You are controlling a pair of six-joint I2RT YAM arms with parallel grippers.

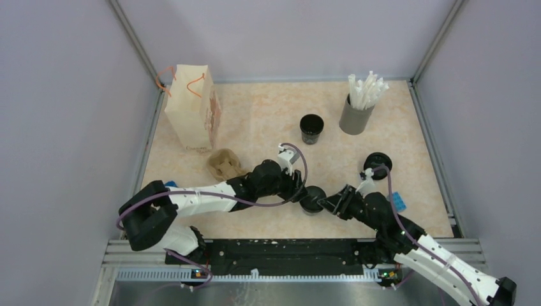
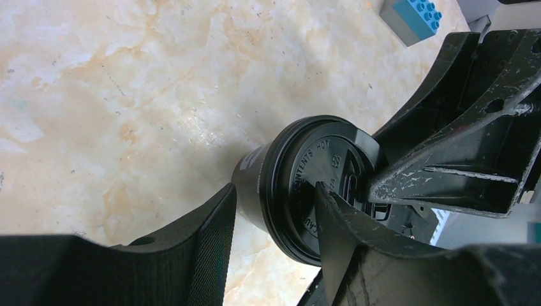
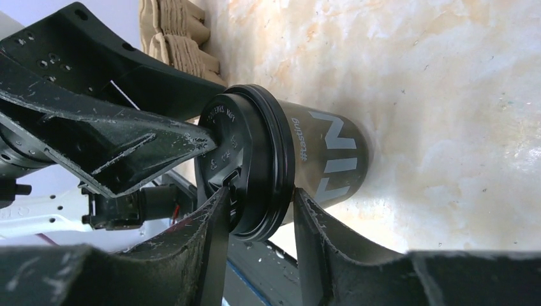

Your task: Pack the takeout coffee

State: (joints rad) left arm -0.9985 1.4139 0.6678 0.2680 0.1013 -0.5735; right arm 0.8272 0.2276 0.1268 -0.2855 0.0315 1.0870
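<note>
Left tool (image 2: 274, 191) sits part open at the cup (image 3: 332, 159). One ribbed black finger is beside the cup's wall and the other tip rests on the flat top of the lid (image 3: 249, 159). Whether it squeezes cannot be told. Right tool (image 3: 261, 194) comes from the opposite side and is nearly closed. It pinches the lid's rim, with one scuffed finger on top and one just under the rim against the wall.

The cup is dark paper with pale block lettering and "#tasting" printed on it, and it stands upright on the mottled beige marble-look tabletop (image 1: 255, 121), near the front edge between the two arms. Its lid is glossy black plastic, round, with raised text and a sip slot.

There are two cups in all. The open cup (image 1: 311, 127) stands farther back, round and dark, and its contents cannot be made out. There are also two lids: the loose lid (image 1: 377, 164) lies flat to the right, near the right arm.

One cream paper bag (image 1: 191, 108) with orange cord handles stands upright at the back left. Just in front of it lies a tan, ridged pulp carrier (image 1: 223, 164).

A grey cylindrical holder (image 1: 355, 118) at the back right contains a bundle of white wrapped straws (image 1: 367, 89), too many and too close together to count.

Two blue studded bricks lie on the tabletop, one at the right (image 1: 397, 201) and one at the left (image 1: 171, 185), partly hidden by the left arm.
</note>
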